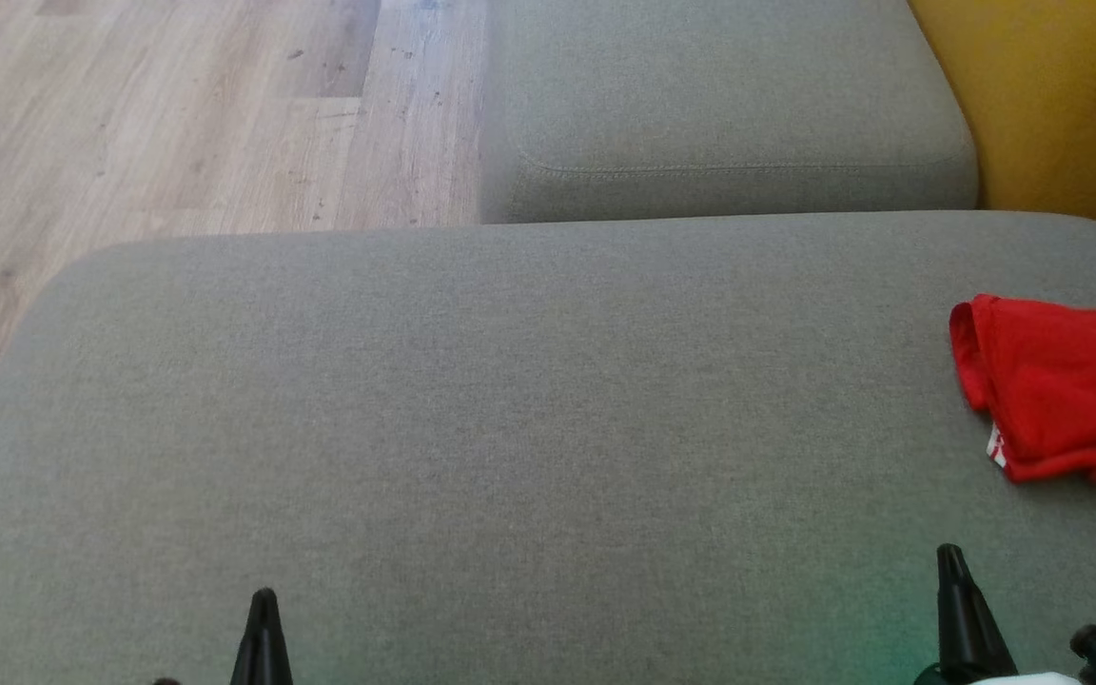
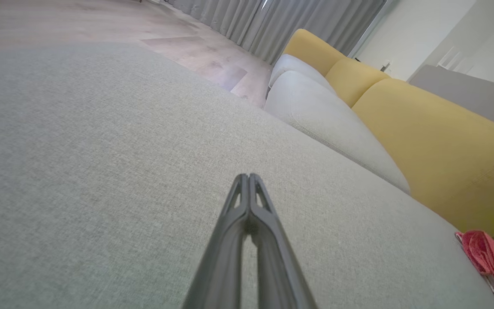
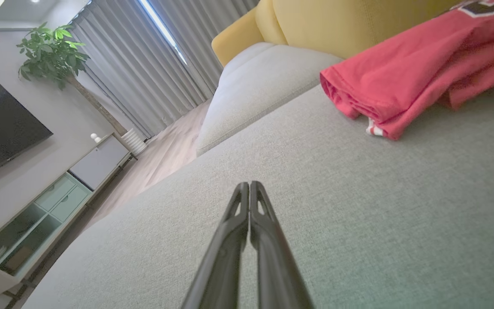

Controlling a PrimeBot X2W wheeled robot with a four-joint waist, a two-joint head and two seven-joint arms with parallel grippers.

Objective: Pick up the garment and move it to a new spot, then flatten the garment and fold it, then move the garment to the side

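The garment (image 1: 1062, 390) is a red shirt, folded into a compact bundle at the right edge of the grey sofa seat (image 1: 510, 400). It also lies at the upper right of the right wrist view as the garment (image 3: 405, 81), and at the lower right of the left wrist view as the garment (image 2: 491, 262). My left gripper (image 1: 263, 599) is low over the seat's near left, shut and empty, fingertips together (image 2: 248, 177). My right gripper (image 1: 949, 557) is near the seat's front right, a little short of the shirt, shut with nothing in it (image 3: 249, 184).
A second grey cushion (image 1: 729, 105) lies beyond the seat, with a yellow backrest (image 1: 1052, 105) along the right. Wooden floor (image 1: 158, 114) spreads to the left. Across the room stand a cabinet (image 3: 58, 193), a plant (image 3: 54, 51), a dark screen (image 3: 2, 124) and curtains (image 3: 140, 64).
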